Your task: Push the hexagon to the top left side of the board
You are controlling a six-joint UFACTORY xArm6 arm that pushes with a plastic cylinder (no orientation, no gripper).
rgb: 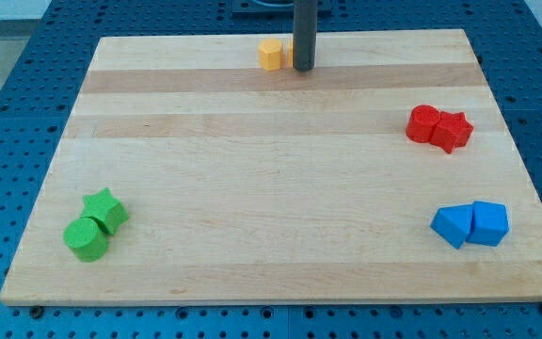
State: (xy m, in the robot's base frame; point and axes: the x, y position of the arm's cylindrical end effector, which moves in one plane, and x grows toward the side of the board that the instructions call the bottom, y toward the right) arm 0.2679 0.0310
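Observation:
A yellow hexagon sits near the board's top edge, a little left of centre. My tip is just to its right, a small gap away. A second yellow block lies between the hexagon and the rod. The rod mostly hides it, so I cannot make out its shape. The rod comes straight down from the view's top.
A red round block and a red star touch at the right. A blue wedge-like block and a blue cube sit at the lower right. A green star and a green cylinder sit at the lower left. The wooden board lies on a blue pegboard.

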